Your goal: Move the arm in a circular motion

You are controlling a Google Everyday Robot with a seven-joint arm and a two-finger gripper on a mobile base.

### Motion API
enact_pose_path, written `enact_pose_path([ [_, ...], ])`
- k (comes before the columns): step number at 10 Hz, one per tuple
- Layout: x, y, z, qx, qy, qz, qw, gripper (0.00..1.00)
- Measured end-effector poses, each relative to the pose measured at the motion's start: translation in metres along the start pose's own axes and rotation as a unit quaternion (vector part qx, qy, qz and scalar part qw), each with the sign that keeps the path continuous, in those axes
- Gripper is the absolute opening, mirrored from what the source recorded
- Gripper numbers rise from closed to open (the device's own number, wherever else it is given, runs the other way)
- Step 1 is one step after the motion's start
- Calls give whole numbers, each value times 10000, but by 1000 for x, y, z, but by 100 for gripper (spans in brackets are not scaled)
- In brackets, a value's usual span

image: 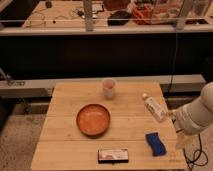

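Observation:
The white arm [196, 116] comes in from the right edge of the camera view, its thick rounded segments beside the right side of the wooden table [65, 130]. The gripper [172, 115] is at the arm's left end, over the table's right edge, just by the near end of a clear plastic bottle [154, 107] that lies on its side. Whether the gripper touches the bottle cannot be told.
On the table are a brown-orange bowl [93, 119] in the middle, a pale cup [108, 88] at the back, a blue sponge [156, 143] at the front right and a flat packet [113, 155] at the front edge. A long bench [100, 30] runs behind.

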Motion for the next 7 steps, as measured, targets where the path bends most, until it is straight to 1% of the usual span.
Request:
enact_pose_path([
  [2, -28, -47, 3, 125, -189, -376, 9990, 80],
  [3, -46, -82, 7, 197, -346, -661, 9970, 80],
  [4, -58, -101, 10, 237, -432, -857, 9951, 80],
  [5, -71, -126, 13, 302, -535, -1111, 9919, 80],
  [6, -79, -148, 18, 338, -620, -1293, 9891, 80],
  [7, -82, -164, 25, 343, -655, -1366, 9879, 80],
])
